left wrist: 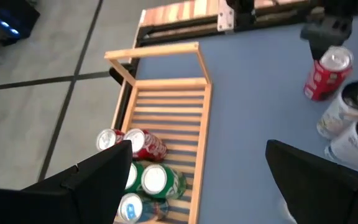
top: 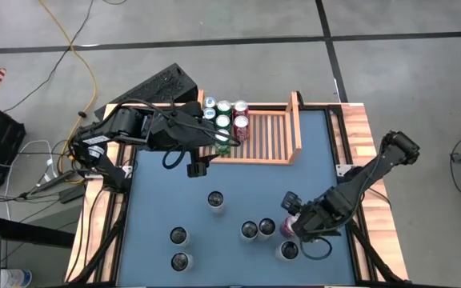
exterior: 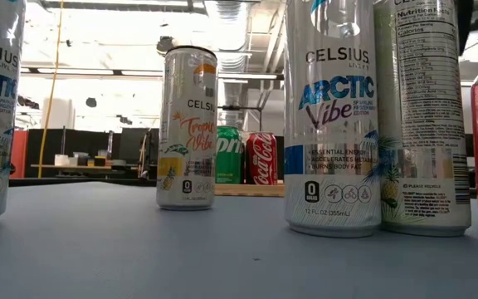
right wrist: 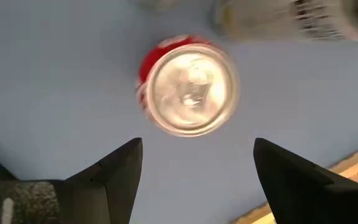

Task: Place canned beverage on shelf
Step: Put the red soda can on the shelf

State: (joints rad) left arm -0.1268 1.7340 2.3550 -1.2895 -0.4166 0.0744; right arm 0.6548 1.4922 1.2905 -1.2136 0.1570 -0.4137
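Both pairs of jaws stand open and hold nothing. The right gripper (top: 293, 214) hangs over the near right part of the table (top: 326, 160), directly above a red can (right wrist: 188, 86) that stands upright on the blue top; in the right wrist view its silver lid shows between the two spread fingers (right wrist: 114, 171), clear of both. Tall white cans (top: 288, 250) stand around it along the near edge: one just beside it toward the near right corner, two more (top: 256, 230) just beside it toward the middle, a pair (top: 178, 236) nearer the near left corner, and a single one (top: 215, 199) standing alone toward the table's centre.

Farther back, the left gripper (top: 202, 156) hovers over the near left corner of the shelf (top: 274, 132), which lies at the table's far edge. In its left rows stand seven cans (top: 224, 120), upright and packed together: green and blue ones nearer its near side, two red ones (left wrist: 138, 144) beside them. The rest of its slatted base is bare, and its raised side board (top: 296, 124) bounds the right side.
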